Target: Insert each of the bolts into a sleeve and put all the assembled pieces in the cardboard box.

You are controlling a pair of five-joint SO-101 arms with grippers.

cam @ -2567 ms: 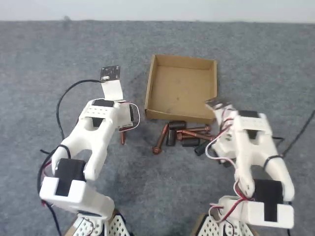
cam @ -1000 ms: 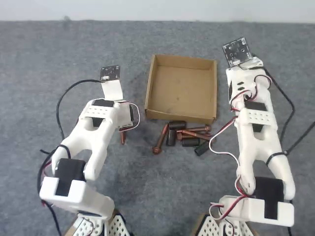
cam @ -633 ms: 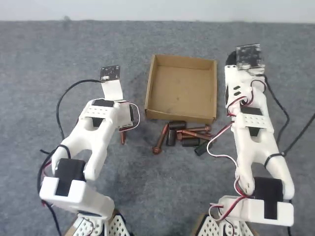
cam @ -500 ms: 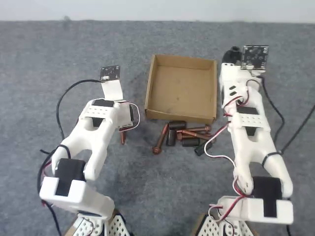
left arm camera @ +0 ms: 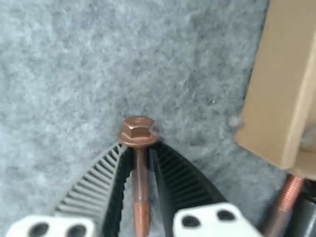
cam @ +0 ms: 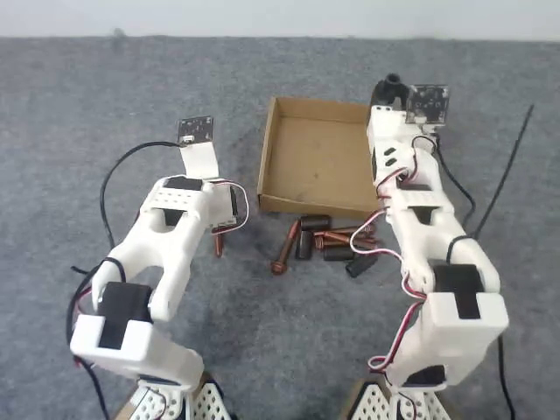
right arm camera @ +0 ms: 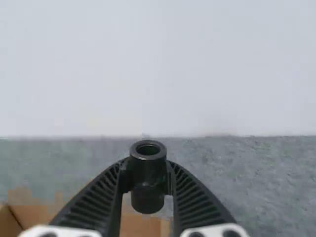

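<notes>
- While my left gripper (left arm camera: 138,149) clamps a bolt (left arm camera: 138,132), apparently low over the carpet (left arm camera: 74,59),
- my right gripper (right arm camera: 147,172) grips a sleeve (right arm camera: 147,154), raised beside the cardboard box (cam: 315,162) at its far corner.

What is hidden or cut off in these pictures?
High view: the right arm covers part of the pile of bolts and sleeves, so no sure count.
High view: the left arm covers most of its held bolt.
Right wrist view: the edge cuts off the cardboard box.
</notes>
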